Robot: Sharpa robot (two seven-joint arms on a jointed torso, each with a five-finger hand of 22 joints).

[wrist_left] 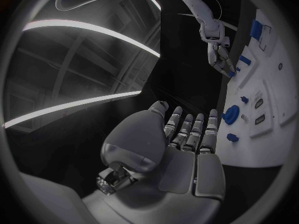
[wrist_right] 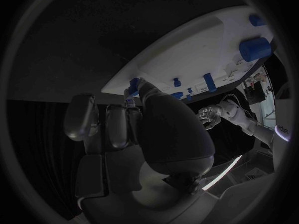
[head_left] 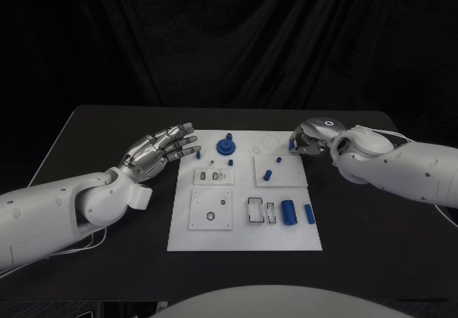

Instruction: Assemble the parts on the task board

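While the left robot hand is held flat beside the board's left edge, fingers stretched out and apart with nothing in them, the right robot hand is curled at the board's far right corner. A small blue part is seen pinched at its fingertips in the right wrist view. Other blue parts are spread over the board: a round knob at the far side, two cylinders near the right edge. The board is laid on the black desk.
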